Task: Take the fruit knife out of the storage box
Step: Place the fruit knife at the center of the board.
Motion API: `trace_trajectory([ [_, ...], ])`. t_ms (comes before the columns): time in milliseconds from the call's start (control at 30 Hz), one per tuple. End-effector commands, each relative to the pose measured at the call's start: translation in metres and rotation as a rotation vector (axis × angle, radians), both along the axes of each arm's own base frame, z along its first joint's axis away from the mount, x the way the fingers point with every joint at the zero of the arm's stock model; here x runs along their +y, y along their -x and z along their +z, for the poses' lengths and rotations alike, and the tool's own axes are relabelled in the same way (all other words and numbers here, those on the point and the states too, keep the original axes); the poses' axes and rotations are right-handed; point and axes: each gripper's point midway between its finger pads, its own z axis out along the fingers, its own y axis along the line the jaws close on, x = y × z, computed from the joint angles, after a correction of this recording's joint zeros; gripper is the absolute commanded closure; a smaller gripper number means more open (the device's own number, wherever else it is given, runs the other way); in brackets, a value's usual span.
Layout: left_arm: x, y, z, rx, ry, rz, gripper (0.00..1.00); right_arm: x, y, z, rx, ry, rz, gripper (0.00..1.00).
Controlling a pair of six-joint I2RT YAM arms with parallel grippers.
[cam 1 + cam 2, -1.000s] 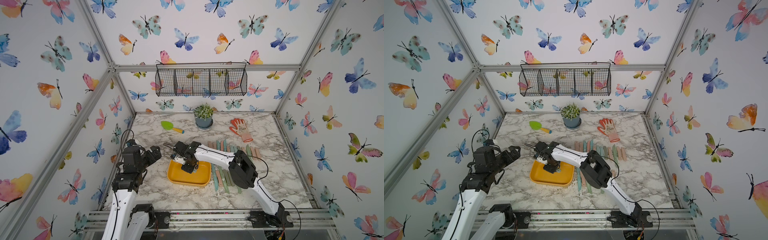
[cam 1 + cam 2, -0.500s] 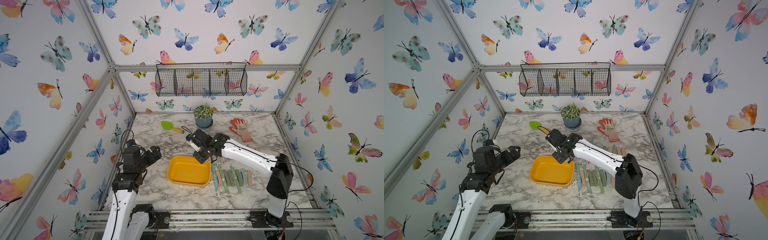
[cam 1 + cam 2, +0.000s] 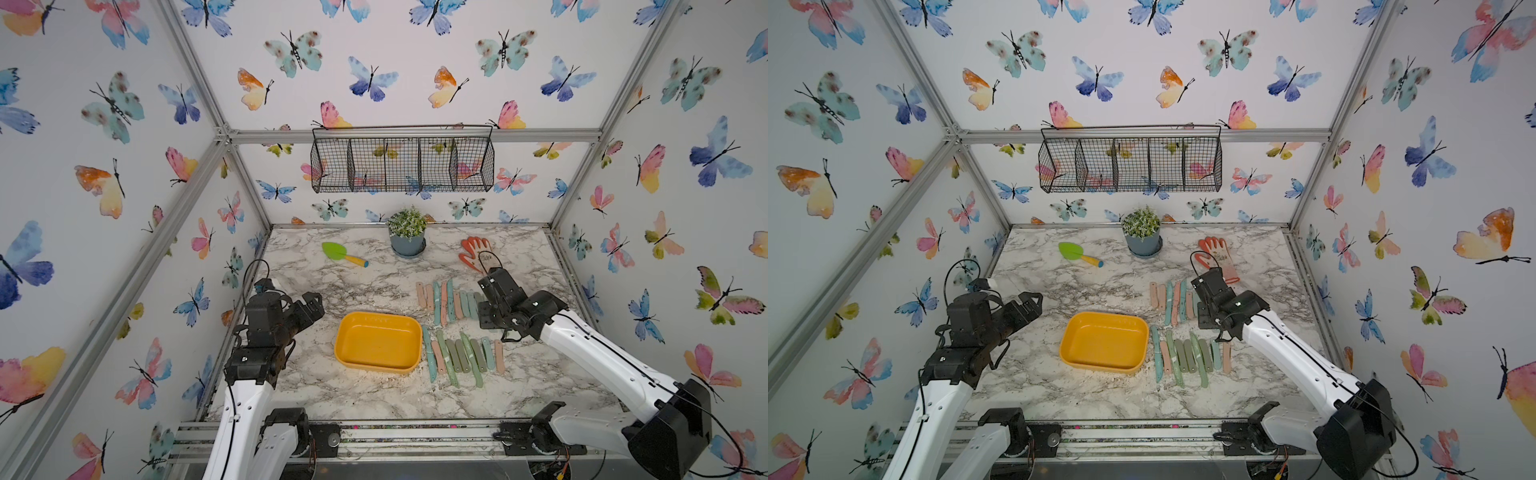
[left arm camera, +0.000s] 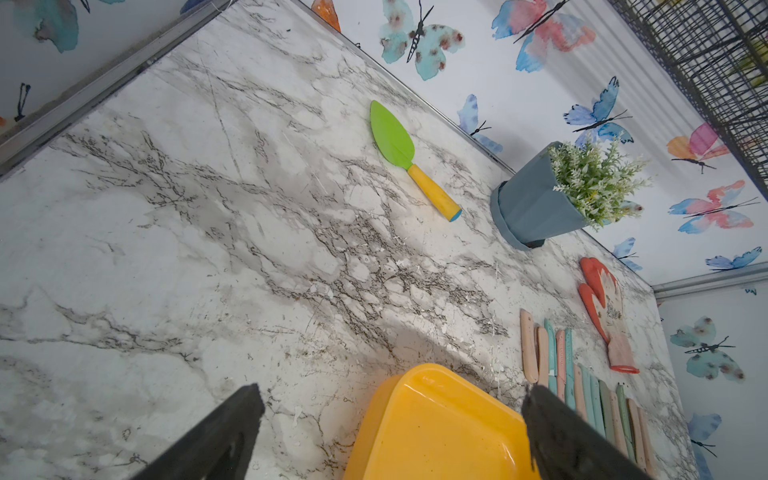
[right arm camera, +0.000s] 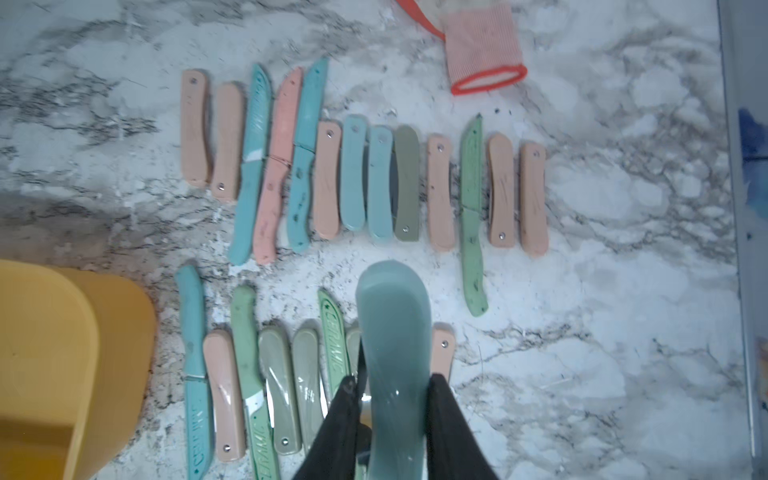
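Pale grey-blue folded plastic fruit knife (image 5: 394, 324): pinched in jaws of right arm (image 3: 590, 353), long axis projecting ahead, apart from shallow yellow-orange plastic storage box (image 3: 377, 341). Jaws of left arm (image 3: 245, 399) are spread.

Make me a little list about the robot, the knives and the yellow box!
Storage box: yellow, looks empty
Right gripper: shut on a pale blue fruit knife, held over the rows
Left gripper: open, holding nothing, beside the box
Other knives: two rows on the marble table, right of the box
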Motion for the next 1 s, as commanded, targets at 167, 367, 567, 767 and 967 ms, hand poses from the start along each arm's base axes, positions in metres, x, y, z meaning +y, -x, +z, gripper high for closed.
trace_trajectory([
  [167, -0.005, 0.001, 0.004, -0.019, -0.009, -0.021, 0.02, -0.032, 0.026, -0.068, 0.199, -0.079, -0.140, 0.78],
  [367, -0.009, 0.000, 0.001, -0.010, -0.007, -0.038, 0.01, -0.049, 0.030, -0.087, 0.267, -0.016, -0.192, 0.82],
  [567, -0.012, 0.001, 0.001, -0.007, -0.007, -0.048, 0.02, -0.062, 0.037, -0.110, 0.439, 0.112, -0.197, 0.81],
  [767, -0.012, 0.001, 0.002, -0.013, -0.008, -0.046, 0.02, -0.069, 0.036, -0.110, 0.444, 0.151, -0.205, 0.80],
  [967, -0.012, 0.001, 0.001, -0.010, -0.006, -0.048, 0.02, -0.071, 0.041, -0.116, 0.487, 0.172, -0.206, 0.71],
])
